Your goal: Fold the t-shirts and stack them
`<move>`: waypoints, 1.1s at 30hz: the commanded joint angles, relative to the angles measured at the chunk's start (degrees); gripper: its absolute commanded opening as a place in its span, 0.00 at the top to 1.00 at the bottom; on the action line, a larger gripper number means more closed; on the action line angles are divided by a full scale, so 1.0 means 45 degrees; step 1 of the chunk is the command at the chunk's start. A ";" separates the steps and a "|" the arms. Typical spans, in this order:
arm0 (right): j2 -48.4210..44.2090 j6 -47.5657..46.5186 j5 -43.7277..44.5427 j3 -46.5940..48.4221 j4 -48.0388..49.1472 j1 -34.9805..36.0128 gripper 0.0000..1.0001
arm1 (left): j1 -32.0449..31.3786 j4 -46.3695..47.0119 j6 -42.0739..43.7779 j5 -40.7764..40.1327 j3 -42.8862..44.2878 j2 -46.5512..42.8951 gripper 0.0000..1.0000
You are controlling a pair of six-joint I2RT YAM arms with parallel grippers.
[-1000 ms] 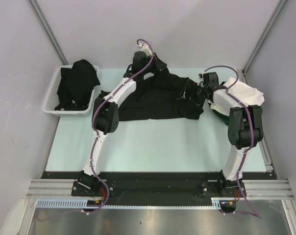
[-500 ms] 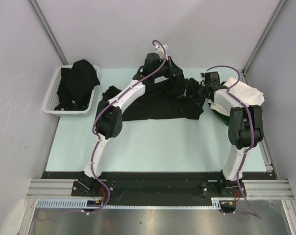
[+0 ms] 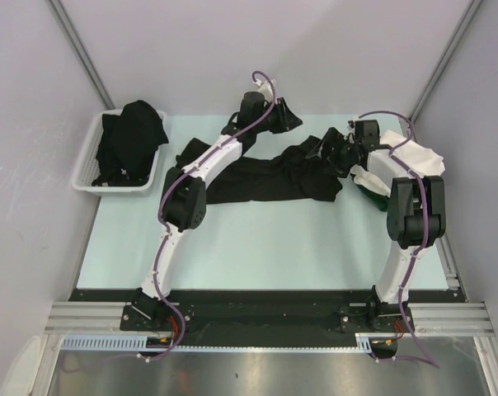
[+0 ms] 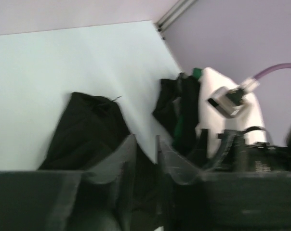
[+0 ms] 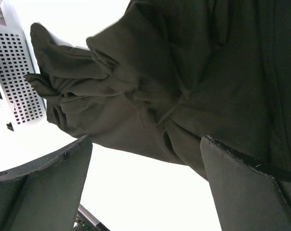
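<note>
From above, you see your left arm stretched far across the table (image 3: pixel 257 239), its elbow raised and the left gripper (image 3: pixel 282 115) at the far edge. The black t-shirt (image 3: pixel 265 177) lies crumpled in a long band just nearer than that gripper. Your right arm bends inward, with the right gripper (image 3: pixel 327 151) over the shirt's right end. The white t-shirt (image 3: pixel 418 157) lies behind that arm on the dark green t-shirt (image 3: pixel 368 195). A heap of black t-shirts (image 3: pixel 132 132) fills the basket (image 3: pixel 88 157) at far left.

In your left wrist view, which is blurred, the left gripper (image 4: pixel 146 142) shows only a slim gap between its fingers; you cannot tell whether cloth is nipped there. The black t-shirt (image 4: pixel 87 130) lies just beyond the fingertips, the white t-shirt (image 4: pixel 210 79) and a sliver of the dark green t-shirt (image 4: pixel 197 73) farther right.

In your right wrist view, the right gripper (image 5: pixel 145 139) is spread wide and grips nothing; the bunched black t-shirt (image 5: pixel 150 82) lies beyond the fingertips, spanning the gap between them. The basket (image 5: pixel 15 72) shows at the left.
</note>
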 commanded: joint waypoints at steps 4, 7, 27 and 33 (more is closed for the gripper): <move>0.0254 0.0437 -0.0549 0.0722 0.0258 0.0006 0.00 | 0.0558 -0.0441 0.0608 -0.0118 0.0398 0.0329 0.63; 0.0235 0.0360 -0.0452 0.0917 -0.0072 0.0473 0.00 | 0.0655 -0.0851 0.1018 -0.0157 0.0047 -0.0217 0.67; 0.0488 -0.1808 0.2439 0.1170 -0.1909 0.2683 0.00 | 0.1691 -0.3000 0.4165 -0.1271 -0.6829 -0.6546 0.67; 0.1113 -0.2706 0.2887 0.1853 -0.2514 0.2818 0.00 | 0.1711 -0.3332 0.4360 -0.1369 -0.6615 -0.6761 0.67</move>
